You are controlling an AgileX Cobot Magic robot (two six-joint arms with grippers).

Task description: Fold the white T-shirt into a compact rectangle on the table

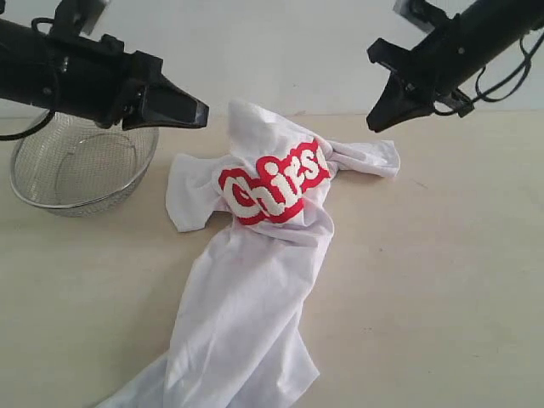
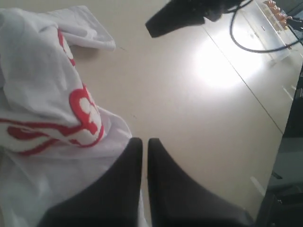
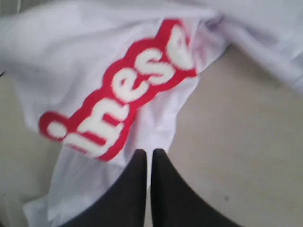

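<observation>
As the white T-shirt [image 1: 255,280] lies crumpled on the table [image 1: 442,289], its long axis runs from the near hem back to the red-lettered chest. Both claws hang above that far end. The left gripper [image 1: 202,113] is beside the top bunch and the right gripper [image 1: 375,126] is above the sleeve. Both are pinched closed and empty, and look about equally near.

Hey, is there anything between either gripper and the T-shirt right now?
Nothing visible. The left gripper and right gripper hang shut and empty above the crumpled T-shirt, with only air between. The mesh bowl sits on the table beside the shirt, out of either path.
</observation>
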